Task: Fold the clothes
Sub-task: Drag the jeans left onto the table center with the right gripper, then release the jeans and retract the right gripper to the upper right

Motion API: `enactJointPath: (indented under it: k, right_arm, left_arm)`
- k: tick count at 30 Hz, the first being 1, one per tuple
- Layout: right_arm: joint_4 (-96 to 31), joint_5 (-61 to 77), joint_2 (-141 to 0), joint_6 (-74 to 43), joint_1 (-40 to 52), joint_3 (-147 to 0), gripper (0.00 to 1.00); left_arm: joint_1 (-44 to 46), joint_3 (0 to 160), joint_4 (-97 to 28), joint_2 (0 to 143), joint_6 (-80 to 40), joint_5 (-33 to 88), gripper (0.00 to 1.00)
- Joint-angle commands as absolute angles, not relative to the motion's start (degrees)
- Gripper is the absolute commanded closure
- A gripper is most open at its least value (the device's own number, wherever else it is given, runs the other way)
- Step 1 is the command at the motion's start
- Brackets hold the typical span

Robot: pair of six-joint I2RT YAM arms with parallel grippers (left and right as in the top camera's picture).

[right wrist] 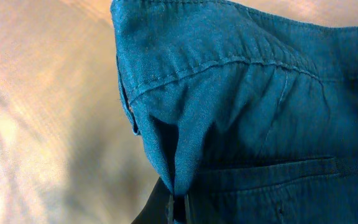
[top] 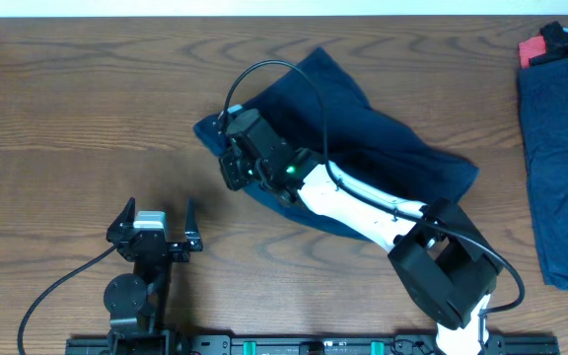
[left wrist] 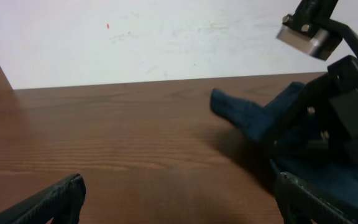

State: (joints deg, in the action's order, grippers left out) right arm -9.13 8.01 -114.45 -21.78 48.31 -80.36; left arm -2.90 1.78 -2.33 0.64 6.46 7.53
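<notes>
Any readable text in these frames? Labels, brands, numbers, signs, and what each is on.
No text can be read in any view.
Navy garment: seams and a pocket line in the right wrist view, no tag or print.
Right arm: a green light, no lettering visible.
Blue pile at the right edge: no print visible.
Wall: one small red speck, not a character.

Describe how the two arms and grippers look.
The left arm is black with a grey block behind its two-fingered left gripper and a black cable. The right arm has a white link between black joints, a green light, a looping black cable; right gripper is black.
</notes>
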Motion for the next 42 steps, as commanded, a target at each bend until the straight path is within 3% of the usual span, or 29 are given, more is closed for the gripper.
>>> enactJointPath:
  k: [1,5,8,9,10,13,22,42]
  right_arm:
    - [-10.59,13.47,-113.56,-23.77,51.37,-82.96,0.98]
    - [-13.28,12.93,-113.56,-23.75,52.84,-85.14,0.95]
    - [-16.36,9.15,-113.56,-22.59,52.99,-87.83,0.53]
    - [-17.76,7.18,-113.56,-22.02,52.86,-88.92,0.30]
    - [-19.84,4.47,-113.49,-21.41,52.58,-90.50,0.20]
    - [-27.20,-2.13,-113.45,-20.84,51.31,-96.07,0.01]
    - [-47.22,-6.66,-113.25,-20.84,43.22,-111.48,0.01]
    - [-55.07,-6.68,-113.10,-20.93,34.04,-111.63,0.01]
  left_arm:
    - [-3.05,0.25,-3.16,0.60,7.29,8.54,0.02]
    - [-3.05,0.25,-3.16,0.60,7.29,8.54,0.02]
    - [-3.05,0.25,-3.16,0.60,7.29,8.54,0.02]
    - [-3.05,0.25,-3.16,0.60,7.29,8.54,0.02]
    - [-3.05,0.25,-3.16,0.60,7.29,8.54,0.02]
    - [-3.05,0.25,-3.16,0.60,7.29,8.54,0.02]
    - [-3.05,0.25,-3.16,0.60,7.29,8.54,0.02]
    - [-3.05,0.25,-3.16,0.60,7.29,8.54,0.02]
